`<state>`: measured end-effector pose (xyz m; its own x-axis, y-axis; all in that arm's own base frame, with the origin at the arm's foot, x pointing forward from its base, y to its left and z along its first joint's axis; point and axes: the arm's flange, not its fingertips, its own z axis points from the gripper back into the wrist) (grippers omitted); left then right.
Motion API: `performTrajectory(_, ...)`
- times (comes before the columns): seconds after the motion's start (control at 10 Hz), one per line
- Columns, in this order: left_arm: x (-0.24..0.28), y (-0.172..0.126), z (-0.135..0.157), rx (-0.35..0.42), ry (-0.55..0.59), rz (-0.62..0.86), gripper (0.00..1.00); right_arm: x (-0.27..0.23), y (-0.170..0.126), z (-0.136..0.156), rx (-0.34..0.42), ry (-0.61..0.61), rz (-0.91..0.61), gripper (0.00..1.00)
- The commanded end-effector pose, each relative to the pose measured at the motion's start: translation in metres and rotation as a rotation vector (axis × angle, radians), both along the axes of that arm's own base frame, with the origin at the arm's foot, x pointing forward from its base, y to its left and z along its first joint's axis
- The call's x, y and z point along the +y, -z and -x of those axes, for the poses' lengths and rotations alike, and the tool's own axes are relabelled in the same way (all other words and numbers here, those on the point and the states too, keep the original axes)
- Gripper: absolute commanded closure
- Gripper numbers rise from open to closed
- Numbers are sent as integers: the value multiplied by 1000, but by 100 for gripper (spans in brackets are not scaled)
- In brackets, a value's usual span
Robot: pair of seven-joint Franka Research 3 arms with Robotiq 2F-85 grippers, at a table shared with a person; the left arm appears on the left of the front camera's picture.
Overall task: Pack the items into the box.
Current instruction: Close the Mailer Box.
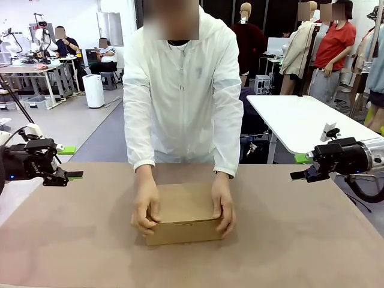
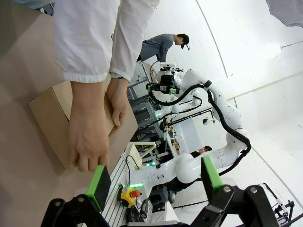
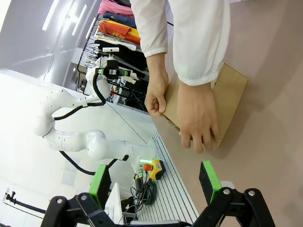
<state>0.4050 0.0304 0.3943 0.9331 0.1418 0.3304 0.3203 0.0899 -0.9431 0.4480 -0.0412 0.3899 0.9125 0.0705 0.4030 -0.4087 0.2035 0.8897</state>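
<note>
The box sits mid-desk, lid down, gripped by the person's 2 hands. Your left gripper and right gripper hang with jaws apart, empty. Advancing now risks striking those hands.

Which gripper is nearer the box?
Left, though only slightly. The left gripper hangs open off the box's left, the right gripper open off its right; both are well apart from it.

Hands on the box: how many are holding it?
2, both the person's. One hand grips the box at its end toward the robot's left, the other hand its opposite end. Both pincers hang open, off at the table's sides.
</note>
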Motion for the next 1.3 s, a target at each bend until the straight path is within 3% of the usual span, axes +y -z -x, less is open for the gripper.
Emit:
performTrajectory(0.0, 0, -2, 1, -6, -2, -9, 0, 2, -4, 1, -10, -8, -3, 0)
performTrajectory(1.2, 0, -2, 1, -6, -2, -9, 0, 2, -4, 1, -10, -8, -3, 0)
